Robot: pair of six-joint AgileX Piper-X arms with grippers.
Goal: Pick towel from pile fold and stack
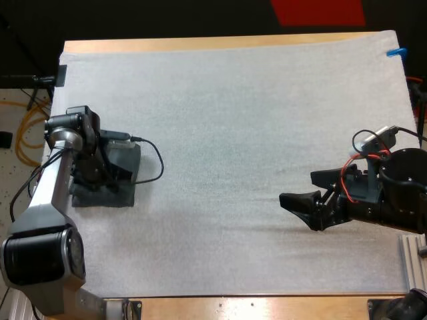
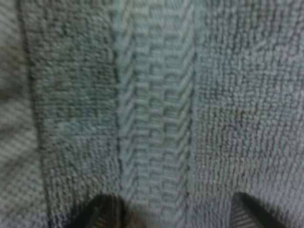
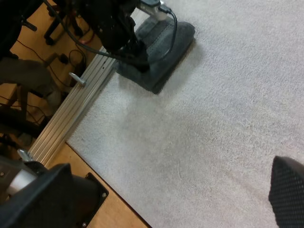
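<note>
**Left gripper (image 1: 100, 175) down on folded towel (image 1: 112, 197); right gripper (image 1: 297, 188) idle.**
Left jaws stand apart, tips on either side of the towel's woven band, probably seating it rather than gripping; the towel lies at the frame's left edge on the white mat (image 1: 233, 133). Right jaws are wide and empty, parked raised at right, well apart, seemingly to keep clear.

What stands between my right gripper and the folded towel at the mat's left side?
Nothing visible: only bare white mat lies between the right gripper and the folded towel. The left gripper is down on the towel itself.
</note>
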